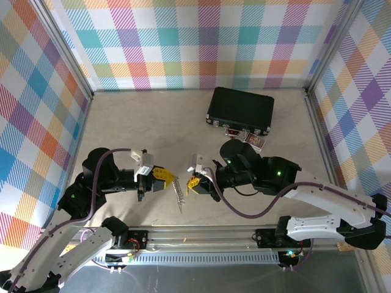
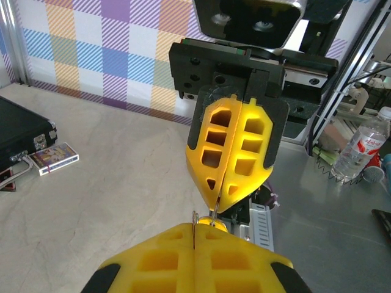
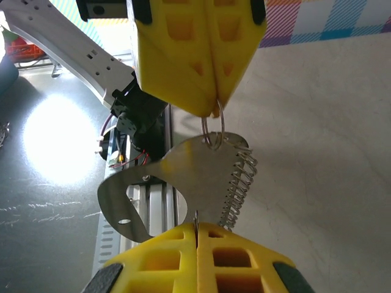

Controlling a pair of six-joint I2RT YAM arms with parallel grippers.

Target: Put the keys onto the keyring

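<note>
Two arms are at work, a left arm point(image 1: 98, 177) and a right arm point(image 1: 317, 198), and each ends in one hand, so there are two: the left hand point(image 1: 170, 179) and the right hand point(image 1: 189, 184). Each hand has two yellow fingers point(image 3: 183, 55), four in all. There is one thin ring point(image 3: 212, 145), one flat silvery key point(image 3: 177, 183) and one coiled spring point(image 3: 241, 177). The one bench point(image 1: 134, 128) carries one black case point(image 1: 240, 110) and two small boxes point(image 1: 255, 141). Off the bench stands one plastic bottle point(image 2: 361, 149)
</note>
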